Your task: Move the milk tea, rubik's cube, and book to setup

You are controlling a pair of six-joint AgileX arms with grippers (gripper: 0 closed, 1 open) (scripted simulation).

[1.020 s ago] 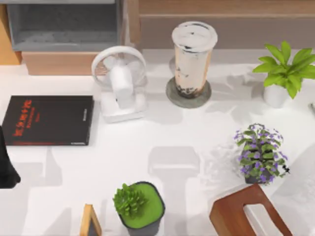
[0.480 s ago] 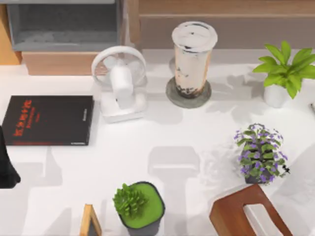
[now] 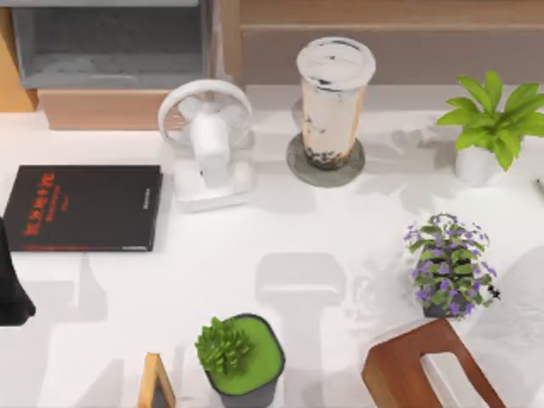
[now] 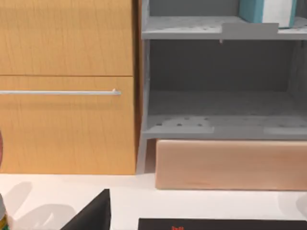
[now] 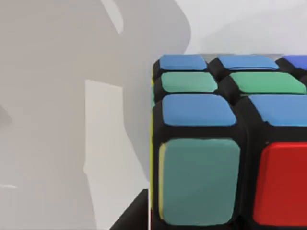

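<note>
Now, at the white table's point(image 3: 255, 246) left edge, a dark part of my left arm point(image 3: 12, 289) juts in; whether its gripper is released or clenched I cannot tell. Just beside it lies a flat black book with red lettering point(image 3: 85, 207), and behind that, at the back left corner, stands a wooden cabinet with grey open shelves point(image 3: 106, 51). In the left wrist view a thick teal-blue book with white page edges point(image 4: 266, 10) stands on the upper grey shelf, above a pale wooden block point(image 4: 230, 164) at the cabinet's foot. Right of the black book a small white desk fan point(image 3: 208, 140) faces the back. Toward the front edge sit a small wooden triangular stand point(image 3: 155, 382) and a green succulent in a dark square pot point(image 3: 240, 357). Near the back edge, right of the fan, the tall clear plastic cup of milk tea with a white domed lid point(image 3: 333, 102) stands upright on a round grey coaster point(image 3: 299, 168). Farther right are a purple-flowered potted plant point(image 3: 449, 265), a brown wooden tissue box point(image 3: 425, 367) at the front edge and a leafy green plant in a white pot point(image 3: 491, 123) at the right edge. The right wrist view looks closely at a multicoloured rubik's cube point(image 5: 225, 143) resting on the table; I cannot tell my right gripper's state.
</note>
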